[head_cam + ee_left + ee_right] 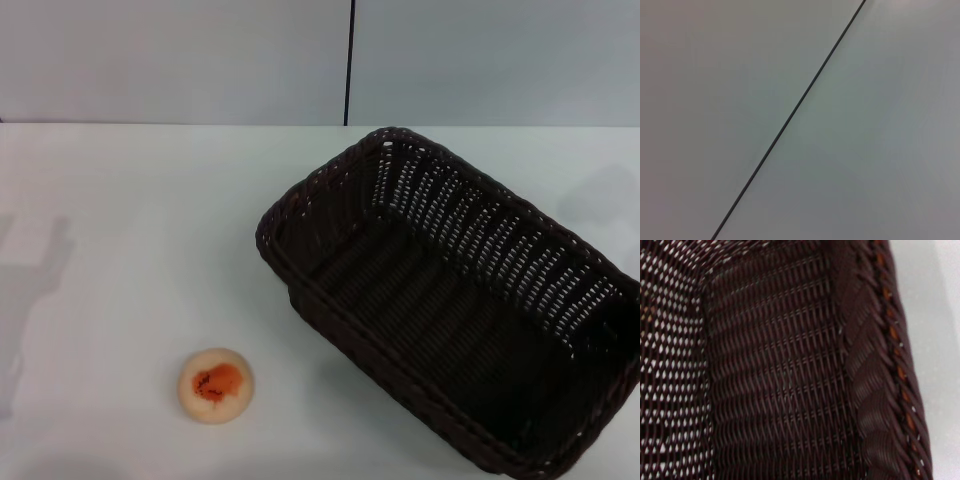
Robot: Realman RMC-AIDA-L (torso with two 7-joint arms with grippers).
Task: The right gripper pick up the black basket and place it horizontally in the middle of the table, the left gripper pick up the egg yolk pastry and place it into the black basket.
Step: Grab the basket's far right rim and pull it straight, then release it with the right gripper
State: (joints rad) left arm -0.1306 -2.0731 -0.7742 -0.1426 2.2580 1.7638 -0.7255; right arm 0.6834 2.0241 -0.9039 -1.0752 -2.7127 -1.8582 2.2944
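The black basket (450, 310) sits skewed on the table's (120, 220) right, egg yolk pastry (216, 385) near-left; neither gripper's state can be told.

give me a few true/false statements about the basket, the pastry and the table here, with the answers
1. The egg yolk pastry lies inside the black basket. False: it sits on the table, apart from the basket, toward the robot's left.
2. The pastry's orange-red yolk patch faces up. True.
3. The basket holds nothing in the head view. True.
4. The basket lies square to the table's far edge. False: it is skewed, one corner toward the far edge, and it runs off the head view at the robot's right.
5. The right wrist view shows only bare wall. False: it is filled by the basket's weave and braided rim.
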